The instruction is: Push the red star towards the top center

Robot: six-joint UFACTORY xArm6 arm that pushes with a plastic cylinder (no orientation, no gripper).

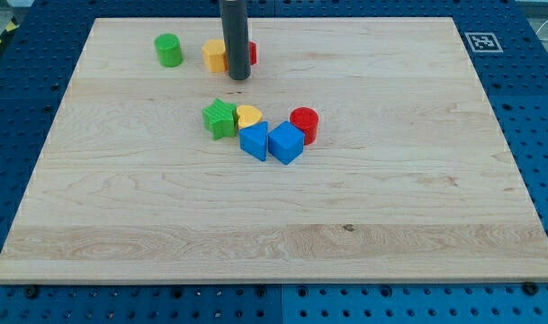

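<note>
The red star (252,52) sits near the view's top, left of centre, mostly hidden behind my rod; only a red sliver shows at the rod's right. My tip (238,77) rests on the board just below the star and touches or nearly touches it. A yellow block (214,56) sits right beside the rod on its left. A green cylinder (168,49) stands farther left.
A cluster lies mid-board: a green star (220,118), a yellow heart (248,115), two blue blocks (253,141) (286,142) and a red cylinder (304,123). The wooden board (390,207) lies on a blue pegboard, with a marker tag (481,41) at the top right.
</note>
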